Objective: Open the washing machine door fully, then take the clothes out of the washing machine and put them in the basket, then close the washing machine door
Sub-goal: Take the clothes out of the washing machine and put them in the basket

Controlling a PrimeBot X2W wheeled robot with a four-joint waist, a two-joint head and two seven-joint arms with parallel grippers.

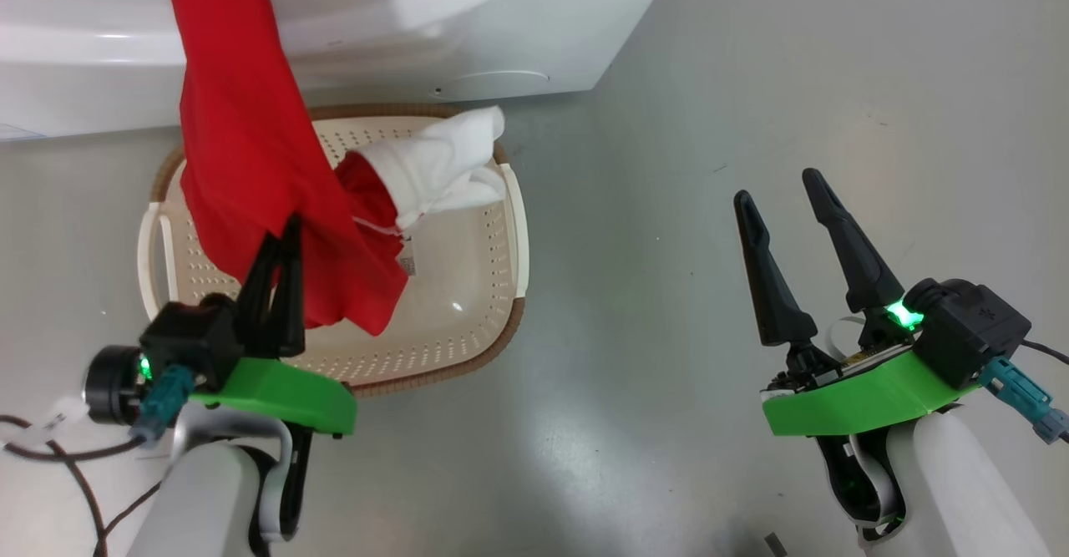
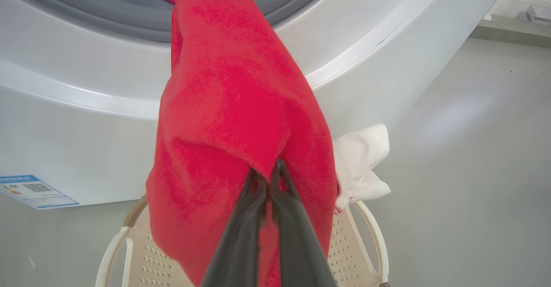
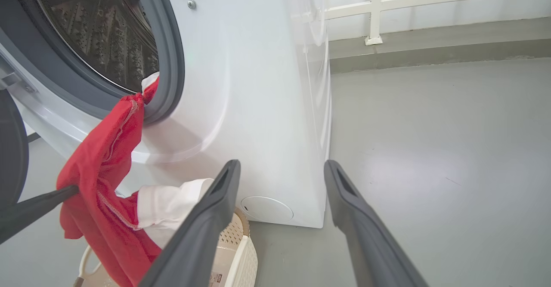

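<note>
Red cloth is clenched in your left jaws, near you on the left. The two dark fingers (image 1: 291, 290) are pressed together on a fold of the clothes (image 1: 250, 164), about midway down the hanging length. Your right jaws stand wide apart and hold nothing, over bare floor (image 1: 668, 206) well to the right of the work. Leave them there, clear of the cloth.

Just beyond the left jaws the basket (image 1: 519, 231) sits on the floor, close against the foot of the washing machine (image 1: 417, 22). The lower red part of the garment hangs down over it, and the white sleeve (image 1: 434, 169) lies toward its far right rim.

Farther on, the upper end is not yet free. It runs up from your grip over the grey gasket (image 2: 86, 16) and into the drum (image 3: 99, 33), where a bit of white shows at the lip. The step in hand, as I judge it, is drawing that last part out.

Pull toward yourself and slightly upward, so the cloth slides across the gasket rather than dragging down on it. Go steadily, because the fabric looks limp and a pinch on one fold may slip if the tail snags. Once the end clears the lip, bring the jaws low over the middle of the basket before letting go. Otherwise the tail could drop over the rim onto the floor. Avoid nudging the basket, which looks light enough to slide.

The dark curved edge (image 3: 10, 149) at the far left is probably the open door, so keep your left arm clear of it.
</note>
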